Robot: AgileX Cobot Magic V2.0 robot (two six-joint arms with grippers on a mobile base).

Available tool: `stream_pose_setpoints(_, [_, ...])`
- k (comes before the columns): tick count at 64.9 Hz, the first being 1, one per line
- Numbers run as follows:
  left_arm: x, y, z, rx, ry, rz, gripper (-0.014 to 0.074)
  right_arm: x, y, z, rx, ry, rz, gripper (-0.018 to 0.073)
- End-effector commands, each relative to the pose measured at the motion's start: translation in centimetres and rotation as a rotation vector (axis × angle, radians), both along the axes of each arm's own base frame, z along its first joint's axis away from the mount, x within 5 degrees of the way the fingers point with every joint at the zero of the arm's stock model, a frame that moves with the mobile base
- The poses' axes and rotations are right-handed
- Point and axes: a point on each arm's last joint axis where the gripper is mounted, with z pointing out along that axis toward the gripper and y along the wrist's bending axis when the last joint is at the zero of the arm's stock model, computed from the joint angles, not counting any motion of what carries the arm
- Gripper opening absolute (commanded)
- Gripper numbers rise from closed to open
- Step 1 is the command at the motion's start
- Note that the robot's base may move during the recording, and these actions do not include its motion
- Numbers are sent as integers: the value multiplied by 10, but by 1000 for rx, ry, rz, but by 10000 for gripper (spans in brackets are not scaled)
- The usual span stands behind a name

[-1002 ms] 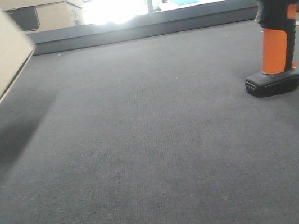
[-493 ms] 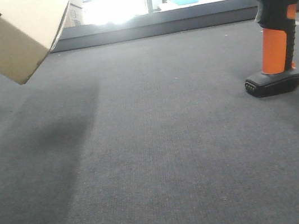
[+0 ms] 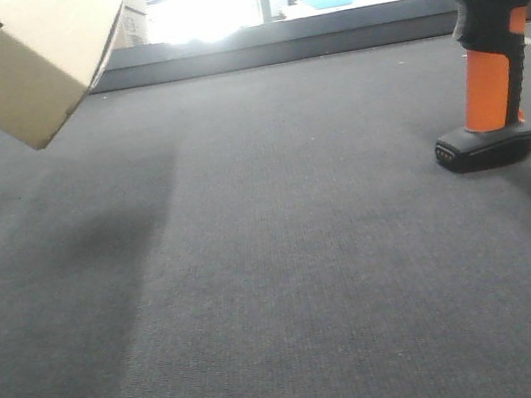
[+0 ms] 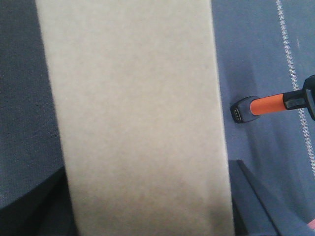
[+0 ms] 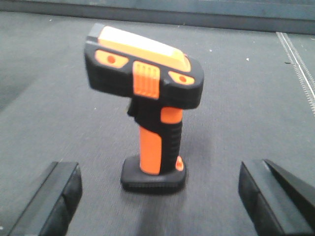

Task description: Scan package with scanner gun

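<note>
Left fingers (image 4: 251,206) clamp the package (image 4: 138,118) on both sides, holding it tilted and clear of the tabletop (image 3: 280,288). Right fingers (image 5: 51,196) are spread wide and empty. The scanner (image 5: 147,113) stands upright on its foot between and beyond them, untouched.

Daylight pours in from a far window (image 3: 204,2) that burns out to pure white in the front view. The dark mat (image 3: 309,283) is dim but evenly lit, and a broad soft shadow (image 3: 68,291) spreads across its near left below the package (image 3: 21,61). The left wrist view has a bluish cast and the package sits so close that its face is featureless, while the right wrist view is sharp throughout, the scanner gun (image 5: 147,98) included.
</note>
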Motion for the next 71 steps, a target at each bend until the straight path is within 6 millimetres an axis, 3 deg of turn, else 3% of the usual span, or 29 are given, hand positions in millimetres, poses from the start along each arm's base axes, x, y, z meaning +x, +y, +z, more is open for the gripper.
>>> stream_pose_setpoints(1, [-3,-2,6,-35,-17,6,-111,11,0,-4,9,-35,-18,549])
stream_pose_setpoints(19, [-3,-2,6,-35,-17,6,-111,35,1,-21,18,-9,-39,549])
stream_pose_setpoints(38, [-3,-2,6,-35,-17,6,-111,60,4,-15,50,-34,-47,549])
stream_pose_setpoints(71, [-3,-2,6,-26,-16,7,-111,88,8,-32,80,-74,-36,549])
